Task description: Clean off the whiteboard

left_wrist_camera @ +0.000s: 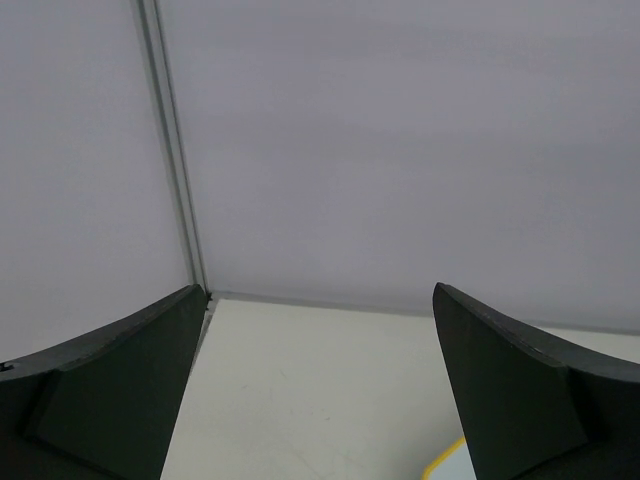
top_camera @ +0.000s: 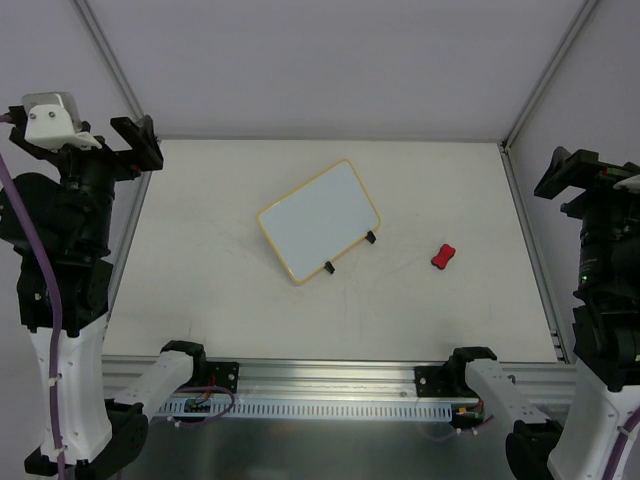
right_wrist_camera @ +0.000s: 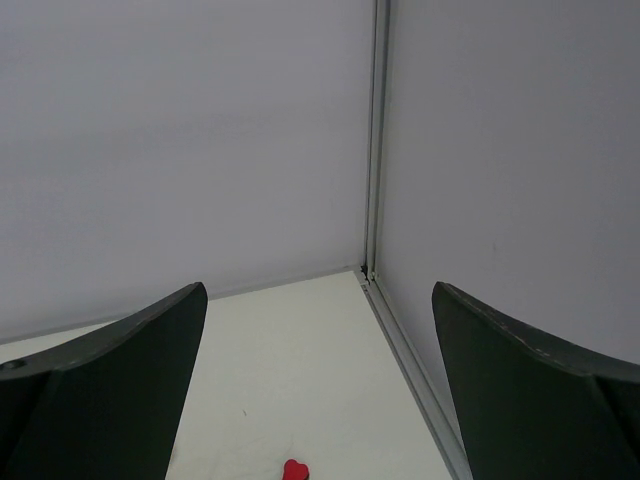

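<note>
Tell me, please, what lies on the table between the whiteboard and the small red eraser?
Nothing lies there: the top external view shows bare table between the whiteboard and the red eraser, beyond the board's own two black clip feet.

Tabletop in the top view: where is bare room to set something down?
Widest bare patch: left of the whiteboard, out to the table edge. Also bare: the near strip below the whiteboard and the far strip behind it. Tightest: between whiteboard and red eraser.
</note>
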